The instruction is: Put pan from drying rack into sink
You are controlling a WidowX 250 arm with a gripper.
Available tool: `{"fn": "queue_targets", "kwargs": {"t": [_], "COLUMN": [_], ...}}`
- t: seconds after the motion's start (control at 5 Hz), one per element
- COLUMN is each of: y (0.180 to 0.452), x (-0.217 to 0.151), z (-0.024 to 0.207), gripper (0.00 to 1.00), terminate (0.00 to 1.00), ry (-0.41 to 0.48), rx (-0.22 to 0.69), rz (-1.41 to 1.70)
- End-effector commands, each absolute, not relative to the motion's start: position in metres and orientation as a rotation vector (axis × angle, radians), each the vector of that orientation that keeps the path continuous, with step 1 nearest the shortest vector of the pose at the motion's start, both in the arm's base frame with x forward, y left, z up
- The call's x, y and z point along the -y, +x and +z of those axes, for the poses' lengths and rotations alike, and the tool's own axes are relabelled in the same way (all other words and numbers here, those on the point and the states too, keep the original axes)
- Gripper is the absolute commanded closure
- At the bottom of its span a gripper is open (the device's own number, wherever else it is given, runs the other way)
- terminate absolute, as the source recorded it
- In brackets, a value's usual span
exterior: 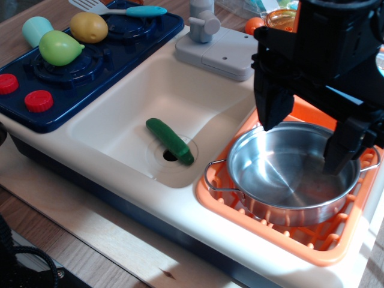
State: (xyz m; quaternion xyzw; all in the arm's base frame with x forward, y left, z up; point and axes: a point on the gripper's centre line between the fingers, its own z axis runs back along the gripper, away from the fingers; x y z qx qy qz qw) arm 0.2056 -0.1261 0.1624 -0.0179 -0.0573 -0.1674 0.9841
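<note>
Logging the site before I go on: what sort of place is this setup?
Most likely a toy play kitchen on a wooden table: a cream plastic sink with a grey faucet, a blue stove with red knobs, and plastic food. The gripper hangs open over the pan in the drying rack.
</note>
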Motion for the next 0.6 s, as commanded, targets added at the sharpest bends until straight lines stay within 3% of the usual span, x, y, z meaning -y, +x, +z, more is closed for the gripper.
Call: {"fn": "queue_targets", "kwargs": {"t": [0.0,0.4], "y": [0.190,0.187], "x": [0.143,0.148], "z": [0.165,0.140], "gripper": [0.00,0.00], "terminate": [0.00,0.00], "ry": [-0.005,0.033], "rx": [0.181,0.272], "rz": [-0.465,-0.548]}}
